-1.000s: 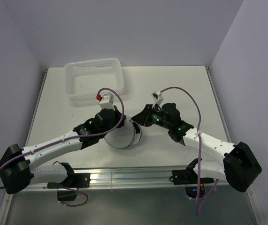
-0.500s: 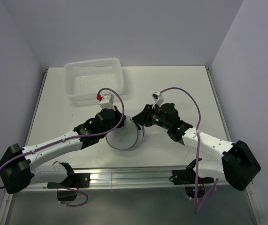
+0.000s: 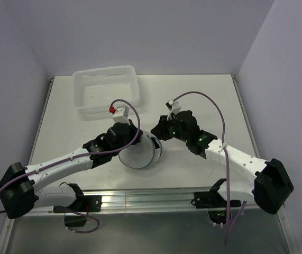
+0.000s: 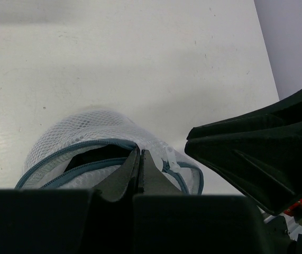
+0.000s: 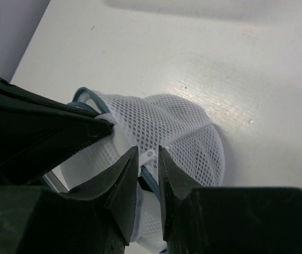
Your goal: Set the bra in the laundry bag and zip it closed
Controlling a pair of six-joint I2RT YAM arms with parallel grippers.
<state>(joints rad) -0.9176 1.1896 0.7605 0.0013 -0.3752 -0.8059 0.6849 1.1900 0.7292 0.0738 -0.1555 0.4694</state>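
right gripper (image 5: 147, 159) fingers are part open near a white tab (image 5: 149, 154) of the mesh laundry bag (image 5: 180, 127); left gripper (image 5: 102, 127) touches the bag's teal zipper rim (image 5: 83, 96) beside it, on the white table (image 5: 203, 58)

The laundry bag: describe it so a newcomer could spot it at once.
On the table, look at the near middle, where the left gripper and right gripper meet. The laundry bag is held by the left gripper: a small round white mesh dome with a blue-grey zipper rim, unlike the rectangular basket behind.

No legible txt, labels or nos. anywhere.
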